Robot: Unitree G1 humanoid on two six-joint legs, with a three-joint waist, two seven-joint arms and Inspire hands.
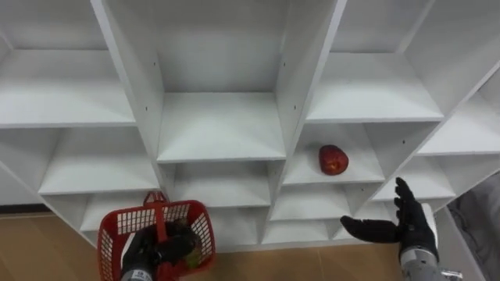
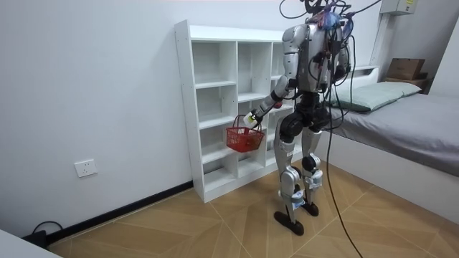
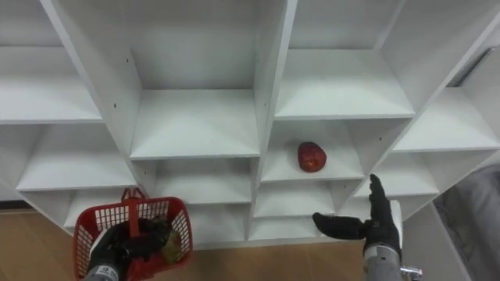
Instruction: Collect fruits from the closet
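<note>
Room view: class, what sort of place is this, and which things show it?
Probably a bedroom: a bed with a pillow, a white shelved closet against the wall, and a wooden floor.

No lettering, number or sign can be read at this station. A small yellow sticker [image 2: 406,6] sits on a pale wall box [image 2: 396,7] high at the room view's right, but its print is too small to make out. The red basket [image 1: 111,236] shows no legible marking.
</note>
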